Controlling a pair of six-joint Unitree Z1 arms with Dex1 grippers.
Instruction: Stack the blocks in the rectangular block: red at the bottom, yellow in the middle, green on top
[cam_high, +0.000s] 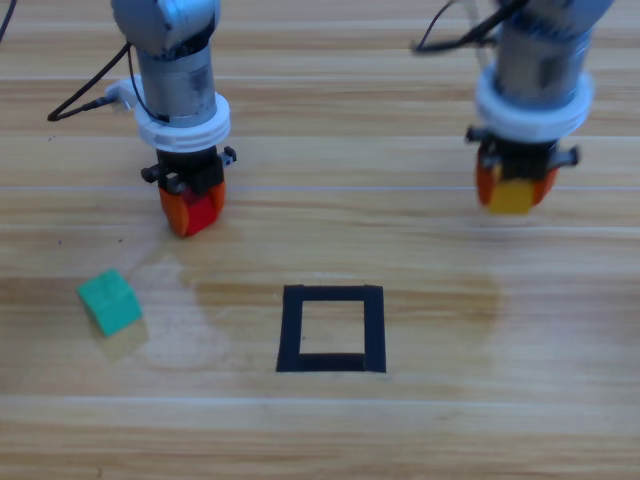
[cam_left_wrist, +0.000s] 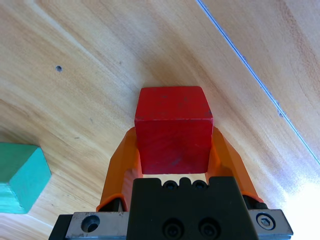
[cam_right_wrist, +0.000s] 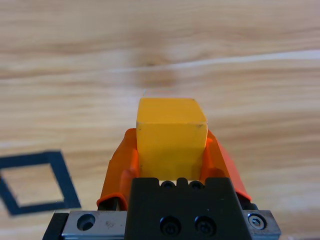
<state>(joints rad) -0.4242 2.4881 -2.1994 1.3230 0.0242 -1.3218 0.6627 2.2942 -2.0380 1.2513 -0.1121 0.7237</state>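
1. The left claw hangs over the pale wooden desk, up and to the left of the black tape square outline in the high view, its two orange jaws clamped on the small matte red cube.
2. In the left wrist view the red cube sits squarely between the jaws (one on each side face), its front half sticking out past their tips.
3. The right claw hangs over the desk's upper right, well apart from the tape outline, its jaws closed on the small matte yellow cube.
4. The right wrist view shows the yellow cube gripped on both sides, with the tape outline lying off to the lower left.
5. The small teal-green cube rests on the desk at the left, turned at an angle to the desk's grain, well apart from the outline and below the left claw in the high view.
6. The same green cube shows at the left edge of the left wrist view, near the claw but not touching it.
7. The tape outline lies flat near the middle of the desk, with bare wood inside it.
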